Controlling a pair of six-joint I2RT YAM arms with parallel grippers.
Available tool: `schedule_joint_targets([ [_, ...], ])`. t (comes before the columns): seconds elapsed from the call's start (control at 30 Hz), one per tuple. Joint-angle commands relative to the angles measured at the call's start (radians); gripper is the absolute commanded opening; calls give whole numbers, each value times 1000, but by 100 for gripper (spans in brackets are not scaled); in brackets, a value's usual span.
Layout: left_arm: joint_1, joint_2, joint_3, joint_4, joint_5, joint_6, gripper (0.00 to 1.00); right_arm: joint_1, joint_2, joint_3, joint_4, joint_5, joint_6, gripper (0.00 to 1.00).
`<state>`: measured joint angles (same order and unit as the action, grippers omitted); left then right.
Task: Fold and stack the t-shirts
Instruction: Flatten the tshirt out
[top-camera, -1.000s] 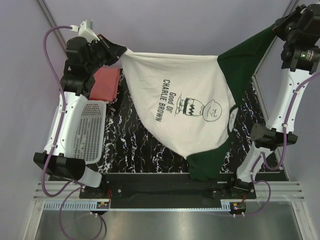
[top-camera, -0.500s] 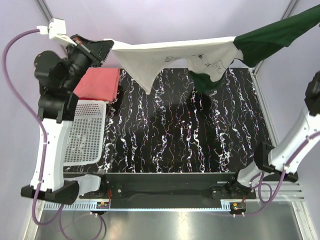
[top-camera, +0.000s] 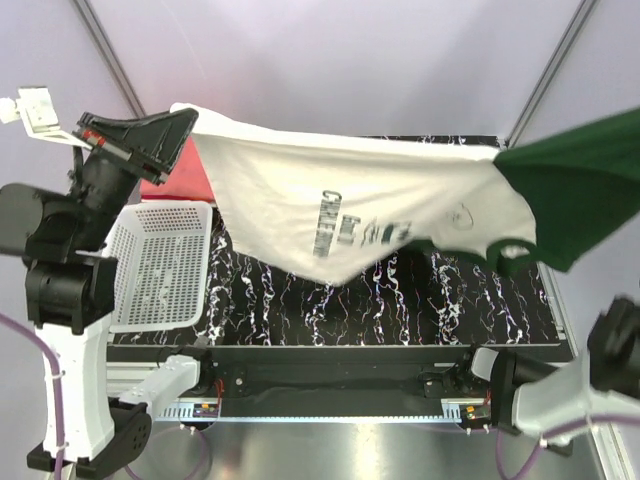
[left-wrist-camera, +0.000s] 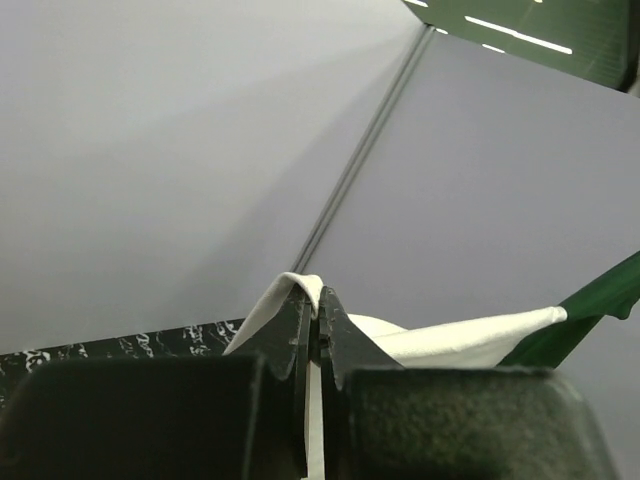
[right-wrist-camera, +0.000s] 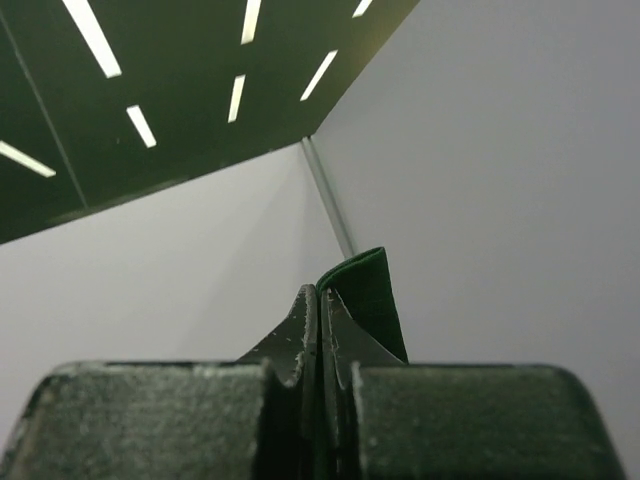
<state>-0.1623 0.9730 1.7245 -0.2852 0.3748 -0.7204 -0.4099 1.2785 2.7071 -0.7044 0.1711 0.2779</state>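
Between left gripper (top-camera: 185, 123) and right gripper (right-wrist-camera: 318, 298), cream-white t-shirt (top-camera: 350, 190) (aloft, middle slack)

I count two t-shirts: one cream-white shirt (top-camera: 350, 200) with green parts and one salmon-red shirt (top-camera: 187, 183). I see one white mesh basket (top-camera: 165, 260) and one black marbled table (top-camera: 400, 310). My grippers number two: left gripper (left-wrist-camera: 312, 300), right gripper (right-wrist-camera: 320, 300).
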Motion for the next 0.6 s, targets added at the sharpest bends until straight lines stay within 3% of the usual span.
schedule_joint_targets([
  [0.0, 6, -34, 29, 20, 65, -36, 0, 66, -89, -4, 84, 165, -133, 0],
  [0.23, 6, -22, 82, -31, 56, -28, 0, 301, -122, -38, 184, 309, -273, 0],
  [0.43, 7, 26, 5, -48, -37, 24, 0, 338, -9, -134, 184, 219, -290, 0],
  [0.57, 7, 139, -126, -13, -102, 81, 0, 336, 163, -274, 191, 214, -306, 0],
])
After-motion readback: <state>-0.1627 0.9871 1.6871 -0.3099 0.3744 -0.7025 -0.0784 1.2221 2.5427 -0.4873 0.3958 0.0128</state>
